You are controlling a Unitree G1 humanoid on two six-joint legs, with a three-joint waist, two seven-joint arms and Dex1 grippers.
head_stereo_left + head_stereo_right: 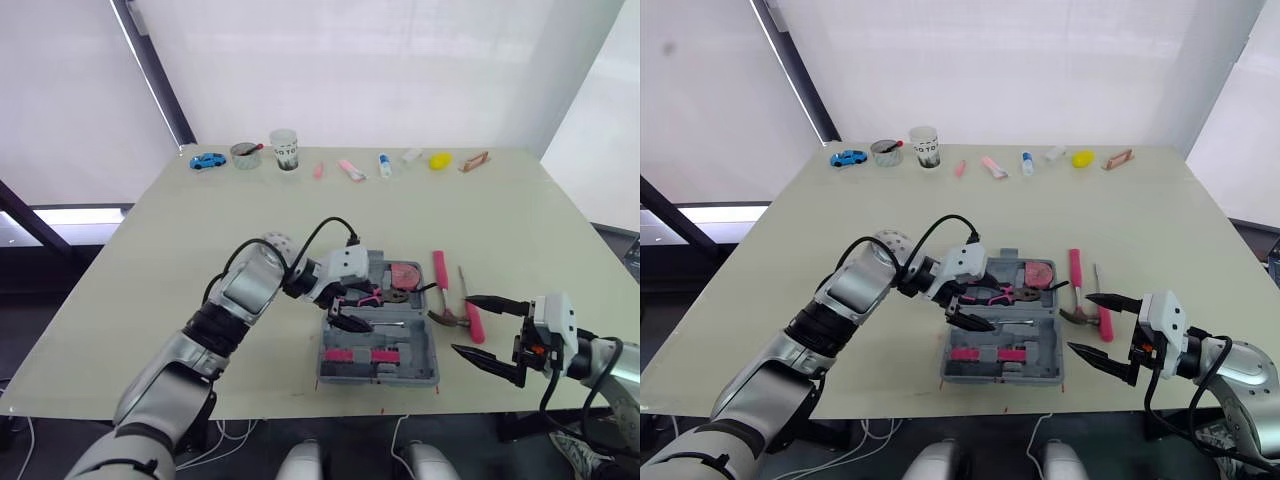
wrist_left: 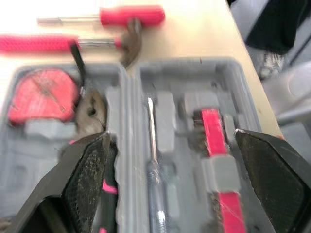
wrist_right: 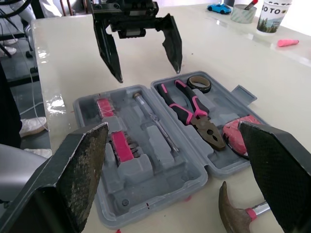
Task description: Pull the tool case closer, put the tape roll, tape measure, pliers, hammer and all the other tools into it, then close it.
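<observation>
The grey tool case lies open near the table's front edge. In it are pink-handled pliers, a dark tape roll, a red tape measure, a slim metal screwdriver and pink bit holders. My left gripper hovers open over the case beside the pliers, holding nothing. On the table right of the case lie a hammer and a pink-handled screwdriver. My right gripper is open and empty, just right of those two tools.
Along the far edge stand a blue toy car, a small bowl, a paper cup, several small pink and white items and a yellow object. The case sits close to the table's front edge.
</observation>
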